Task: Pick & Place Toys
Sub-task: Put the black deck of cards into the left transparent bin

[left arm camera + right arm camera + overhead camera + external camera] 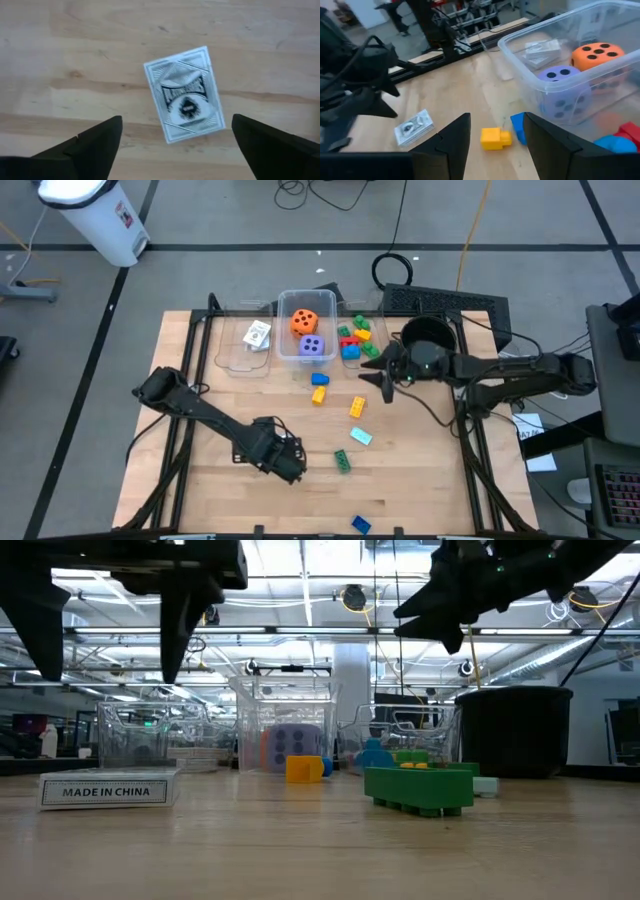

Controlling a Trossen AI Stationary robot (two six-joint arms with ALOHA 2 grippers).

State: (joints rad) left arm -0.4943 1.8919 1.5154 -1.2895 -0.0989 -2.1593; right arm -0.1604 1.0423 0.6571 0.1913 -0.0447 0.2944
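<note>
Table (420, 470): pale wood planks, matt, fine grain showing. Middle bin (306, 330) on it: clear glossy plastic, smooth walls. Inside that bin, orange die (305, 320) and purple die (312, 348): soft matt foam (slightly pitted). Near the bin, yellow brick (495, 138): smooth moulded plastic, faint sheen. Card pack (185, 94): printed paper, satin. Left gripper (172, 142) fingers (85, 150): matt black plastic.

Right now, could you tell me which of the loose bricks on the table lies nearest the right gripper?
The yellow brick, the one next to the light-blue brick; the other loose bricks lie farther off.
</note>
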